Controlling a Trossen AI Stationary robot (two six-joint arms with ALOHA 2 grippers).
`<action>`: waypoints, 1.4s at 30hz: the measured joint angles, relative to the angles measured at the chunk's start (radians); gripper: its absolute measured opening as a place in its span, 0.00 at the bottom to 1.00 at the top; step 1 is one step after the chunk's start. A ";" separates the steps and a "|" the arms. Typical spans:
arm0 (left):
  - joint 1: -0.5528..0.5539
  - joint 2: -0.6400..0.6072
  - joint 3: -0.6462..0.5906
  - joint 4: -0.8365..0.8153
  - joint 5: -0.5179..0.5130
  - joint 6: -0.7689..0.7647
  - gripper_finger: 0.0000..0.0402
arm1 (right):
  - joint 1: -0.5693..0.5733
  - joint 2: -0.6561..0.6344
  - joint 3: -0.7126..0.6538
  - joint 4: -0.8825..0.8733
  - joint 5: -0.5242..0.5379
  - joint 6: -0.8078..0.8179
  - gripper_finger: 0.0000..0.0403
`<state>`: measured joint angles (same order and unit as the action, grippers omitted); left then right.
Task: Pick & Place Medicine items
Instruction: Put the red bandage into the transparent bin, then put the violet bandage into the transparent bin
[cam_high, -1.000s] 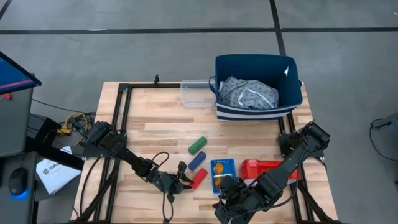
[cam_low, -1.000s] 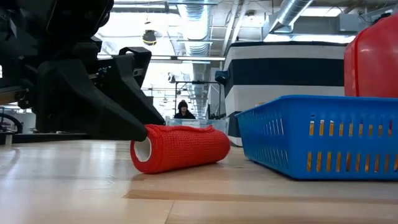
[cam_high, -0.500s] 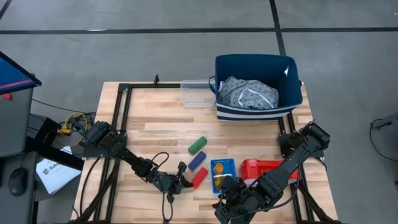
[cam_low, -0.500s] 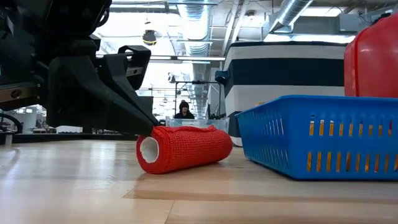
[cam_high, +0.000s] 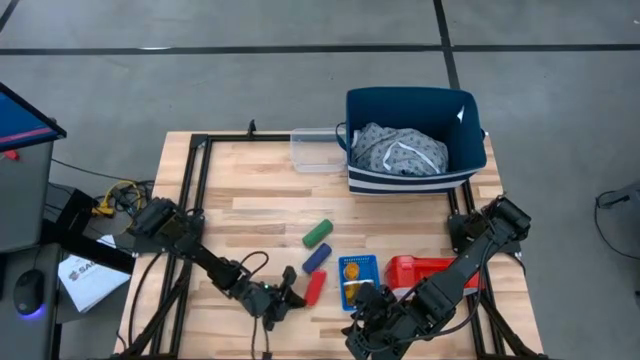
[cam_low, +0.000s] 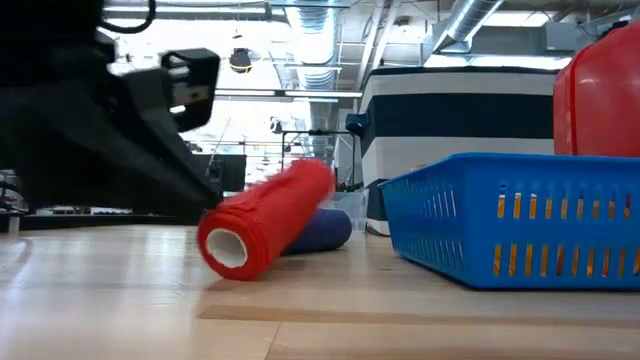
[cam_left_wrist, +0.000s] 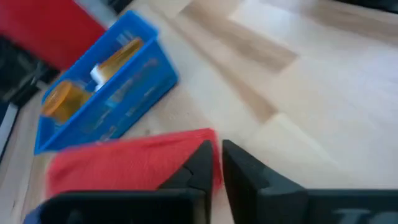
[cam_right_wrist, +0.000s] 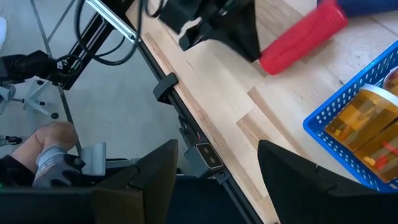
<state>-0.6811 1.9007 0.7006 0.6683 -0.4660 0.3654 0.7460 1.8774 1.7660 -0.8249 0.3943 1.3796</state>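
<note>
Left pincer (cam_high: 287, 297) shut, red roll beside.

The left arm is reaching low across the table's near side, its left gripper (cam_high: 285, 300) lying just beside the red block (cam_high: 316, 286) with the fingers (cam_left_wrist: 239, 168) pressed nearly together, gripping nothing. The right arm is folding back on the block's other side, its right gripper (cam_high: 362, 322) hanging near the table edge, fingers (cam_right_wrist: 292, 171) spread wide.

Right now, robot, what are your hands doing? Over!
Left gripper shut, empty, beside red roll. Right gripper open at front edge. Pill bottles in blue basket.
</note>
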 joint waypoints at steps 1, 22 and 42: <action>-0.007 0.000 0.000 -0.001 0.001 0.021 0.10 | 0.000 0.000 0.000 0.000 0.000 0.000 0.54; 0.002 -0.001 0.000 0.050 -0.054 0.177 0.54 | 0.000 0.000 0.000 0.000 0.000 -0.003 0.54; 0.204 -0.036 0.000 -0.149 -0.137 -0.510 0.68 | 0.001 0.002 0.000 0.003 0.004 0.000 0.54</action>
<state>-0.4770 1.8648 0.7002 0.5190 -0.6034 -0.1450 0.7467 1.8792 1.7659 -0.8215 0.3981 1.3800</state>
